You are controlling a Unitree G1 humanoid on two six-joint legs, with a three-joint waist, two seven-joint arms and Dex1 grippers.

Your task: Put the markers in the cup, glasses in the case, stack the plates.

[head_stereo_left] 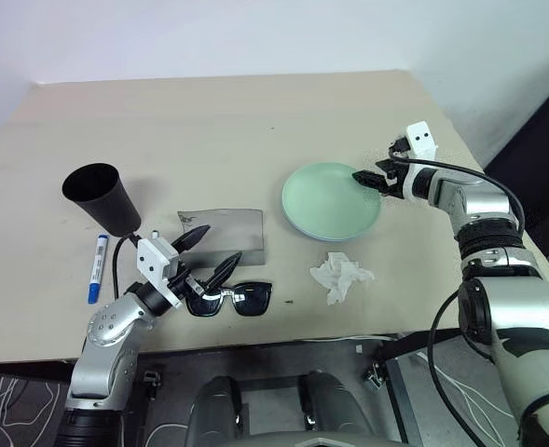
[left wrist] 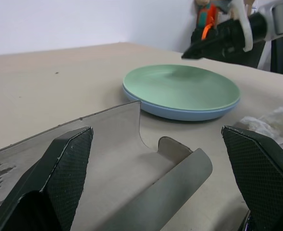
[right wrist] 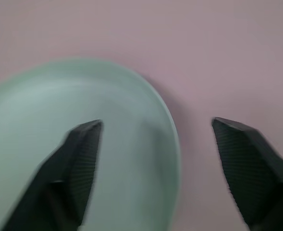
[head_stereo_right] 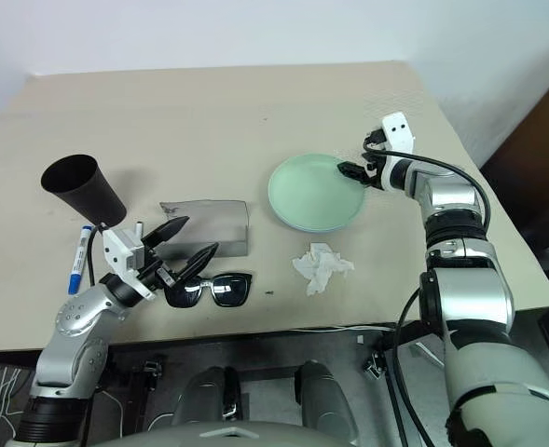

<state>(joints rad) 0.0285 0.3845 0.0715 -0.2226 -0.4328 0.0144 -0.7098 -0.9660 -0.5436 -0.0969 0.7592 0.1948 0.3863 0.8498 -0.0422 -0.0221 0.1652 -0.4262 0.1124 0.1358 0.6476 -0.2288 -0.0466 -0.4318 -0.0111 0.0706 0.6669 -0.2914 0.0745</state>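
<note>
Cup: (head_stereo_left: 100, 196) black, standing upright near the left edge of the surface (head_stereo_left: 218, 121), mouth up.
Marker: (head_stereo_left: 98, 268) white with blue cap and label, flat on the surface just in front of the cup.
Left claw: (head_stereo_left: 211, 253) fingers spread wide apart, empty, hovering over the near edge of the case, just above the sunglasses.
Case: (head_stereo_left: 232, 228) grey, lying open on the surface right of the cup, lid flap curling up.
Sunglasses: (head_stereo_left: 237, 299) black, on the surface just in front of the case, lenses facing the near edge.
Tissue: (head_stereo_left: 341, 277) crumpled, white, in front of the plates.
Plates: stacked right of the case, mint green plate (head_stereo_left: 330, 198) on top, pale blue plate (left wrist: 179, 113) showing as a rim beneath.
Right claw: (head_stereo_left: 369, 181) fingers apart, empty, one over the green plate and one past its right rim.
</note>
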